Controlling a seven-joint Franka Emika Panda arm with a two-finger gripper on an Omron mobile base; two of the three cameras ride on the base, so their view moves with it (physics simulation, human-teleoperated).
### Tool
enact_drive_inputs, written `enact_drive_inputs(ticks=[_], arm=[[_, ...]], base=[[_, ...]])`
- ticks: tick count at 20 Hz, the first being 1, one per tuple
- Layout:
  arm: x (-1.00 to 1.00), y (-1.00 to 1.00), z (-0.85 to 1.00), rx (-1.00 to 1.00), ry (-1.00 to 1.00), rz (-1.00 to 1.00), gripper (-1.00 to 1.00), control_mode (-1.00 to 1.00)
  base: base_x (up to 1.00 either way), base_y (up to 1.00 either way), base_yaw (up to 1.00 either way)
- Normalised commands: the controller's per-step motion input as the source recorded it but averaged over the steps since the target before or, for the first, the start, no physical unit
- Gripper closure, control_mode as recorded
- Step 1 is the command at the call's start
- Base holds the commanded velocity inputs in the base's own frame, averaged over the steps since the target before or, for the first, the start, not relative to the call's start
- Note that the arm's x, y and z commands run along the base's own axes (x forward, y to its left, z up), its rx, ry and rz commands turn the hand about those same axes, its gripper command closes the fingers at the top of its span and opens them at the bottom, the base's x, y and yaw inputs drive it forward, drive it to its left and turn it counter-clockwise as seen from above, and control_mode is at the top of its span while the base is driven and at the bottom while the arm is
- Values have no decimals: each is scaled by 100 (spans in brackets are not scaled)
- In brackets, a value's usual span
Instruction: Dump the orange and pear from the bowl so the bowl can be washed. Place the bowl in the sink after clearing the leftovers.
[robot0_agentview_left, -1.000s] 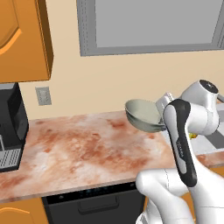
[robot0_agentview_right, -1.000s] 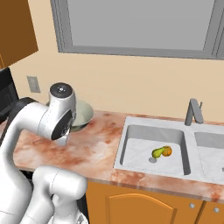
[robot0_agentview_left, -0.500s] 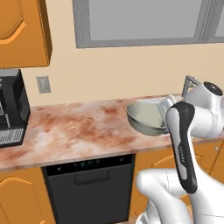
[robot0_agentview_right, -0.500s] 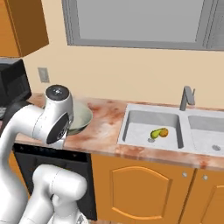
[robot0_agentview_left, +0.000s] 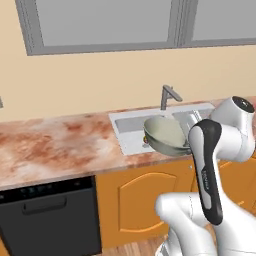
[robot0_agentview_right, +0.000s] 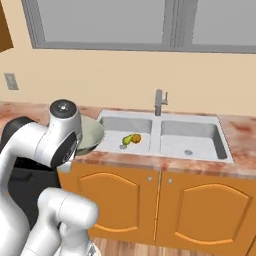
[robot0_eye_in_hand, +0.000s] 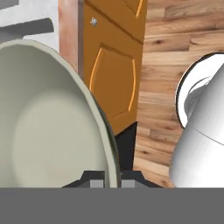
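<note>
In the hand view my gripper is shut on the rim of the pale grey-green bowl, whose off-white inside holds nothing. The bowl hangs tilted over the front edge of the sink at its left basin, half hidden behind my arm in the right base view. The orange and the yellow-green pear lie side by side on the floor of the left basin of the sink. A short grey faucet stands behind the divider.
Marbled counter runs left of the sink, with a black dishwasher below it. Orange cabinet doors front the sink, above a wooden floor. A window fills the wall behind. A wall outlet sits far left.
The whole picture has shifted: the base has driven right along the counter, so the sink now lies straight ahead. The bowl stays in my gripper, now at the left basin's front.
</note>
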Motion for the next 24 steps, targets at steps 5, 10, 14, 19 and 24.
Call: enact_drive_inputs(ticks=[5,10,14,19,24], arm=[[0,0,0,0,0,0,100,100],[0,0,0,0,0,0,100,100],[0,0,0,0,0,0,100,100],[0,0,0,0,0,0,100,100],[0,0,0,0,0,0,100,100]], base=[[1,-100,-12],[16,-100,-6],[38,-92,0],[38,-67,2],[53,-39,2]])
